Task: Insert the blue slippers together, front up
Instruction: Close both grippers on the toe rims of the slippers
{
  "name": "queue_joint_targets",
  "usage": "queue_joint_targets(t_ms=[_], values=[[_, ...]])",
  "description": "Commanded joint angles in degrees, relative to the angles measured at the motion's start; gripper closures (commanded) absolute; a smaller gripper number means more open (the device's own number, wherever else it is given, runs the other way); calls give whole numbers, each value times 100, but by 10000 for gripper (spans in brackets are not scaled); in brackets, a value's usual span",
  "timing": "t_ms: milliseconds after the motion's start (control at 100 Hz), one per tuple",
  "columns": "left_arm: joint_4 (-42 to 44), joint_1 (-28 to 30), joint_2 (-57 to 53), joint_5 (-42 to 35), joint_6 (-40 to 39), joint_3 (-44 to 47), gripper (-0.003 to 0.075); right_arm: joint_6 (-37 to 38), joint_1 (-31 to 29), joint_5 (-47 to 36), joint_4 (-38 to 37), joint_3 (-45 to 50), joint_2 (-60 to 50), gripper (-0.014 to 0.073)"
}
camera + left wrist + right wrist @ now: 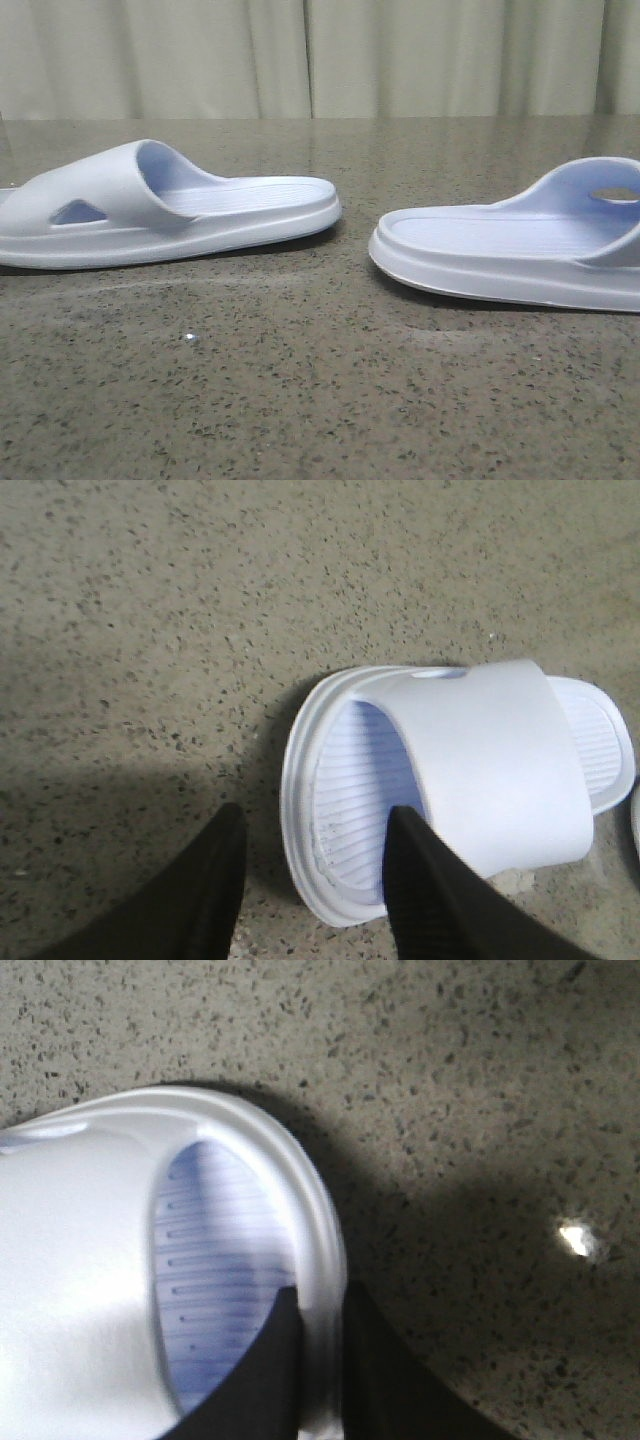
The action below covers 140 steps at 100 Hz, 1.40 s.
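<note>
Two pale lavender-blue slippers lie sole-down on the speckled stone table. The left slipper (170,205) has its strap at the left. The right slipper (520,240) has its strap at the right, cut off by the picture's edge. Neither gripper shows in the front view. In the left wrist view my left gripper (316,820) is open. One finger is over the table and the other over the ribbed footbed, straddling the rim of one end of the left slipper (480,760). In the right wrist view my right gripper (320,1295) is shut on the rim of the right slipper (90,1260).
The speckled stone table (320,400) stretches in front of both slippers, with a gap of bare table (355,225) between their facing ends. A pale curtain (320,55) hangs behind the table's far edge. A small bright glint (577,1238) lies on the table near the right gripper.
</note>
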Motion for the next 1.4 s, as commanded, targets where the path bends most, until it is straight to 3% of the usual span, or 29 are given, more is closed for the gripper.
queue_joint_targets(t_ms=[0,970,1130,1280,1390], values=[[-492,20,97,296,220,-232,439,-80,-18,-161,121,-157,-72,701],[-758,-477,1090,197,592,-232,451,-80,-18,-194,121,-157,-72,701],[-852,-477,1090,197,719,-232,538,-80,-18,-194,121,-157,-72,701],[-862,-477,1090,207,746,-232,707,-80,-18,-194,121,-157,-72,701],[-907,-452,1090,42,842,-232,705,-80,-18,-221,121,-157,-72,701]])
